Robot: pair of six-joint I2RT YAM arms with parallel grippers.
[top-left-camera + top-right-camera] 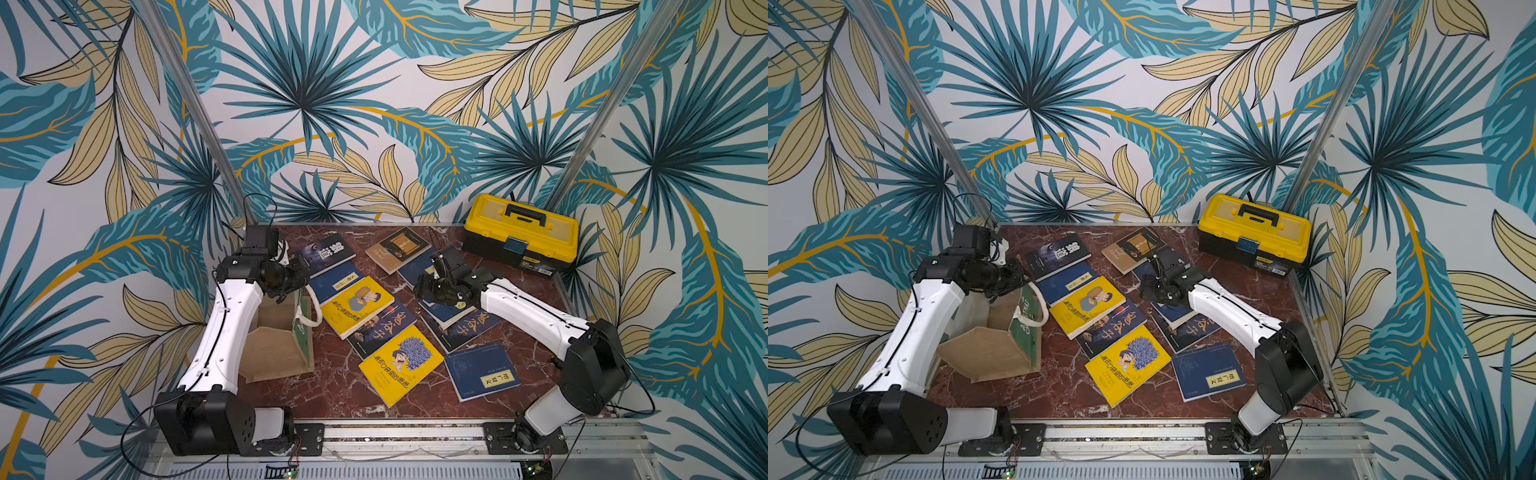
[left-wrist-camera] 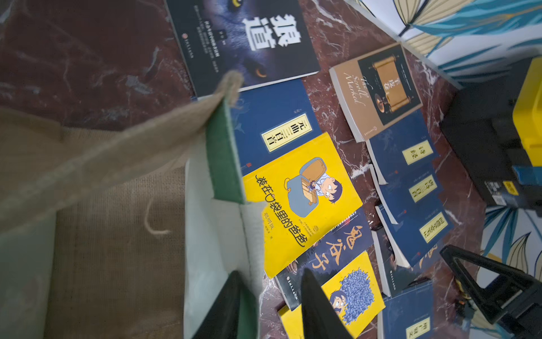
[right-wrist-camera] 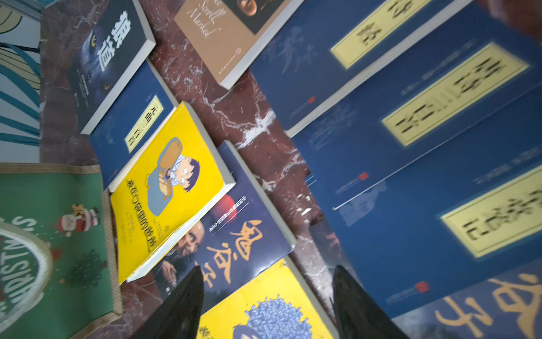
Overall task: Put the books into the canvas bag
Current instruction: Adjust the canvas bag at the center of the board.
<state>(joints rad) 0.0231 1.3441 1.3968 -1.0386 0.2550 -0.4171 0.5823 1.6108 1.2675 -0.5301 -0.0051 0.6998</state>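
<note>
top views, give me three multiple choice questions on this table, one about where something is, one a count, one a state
1. Where does the yellow toolbox stand?
A. in the table's far corner on the right arm's side
B. at the near edge, in the middle
C. in the near corner on the left arm's side

2. How many bright yellow books lie on the table?
A. one
B. two
C. four

3. What state is the right gripper in?
A. shut on a yellow book
B. shut on the toolbox handle
C. open, holding nothing

Key:
1 A, the toolbox sits by the back wall beyond the right arm.
2 B, one lies beside the canvas bag, the other nearer the front.
3 C, the right wrist view shows its fingers apart with nothing gripped between them.
</note>
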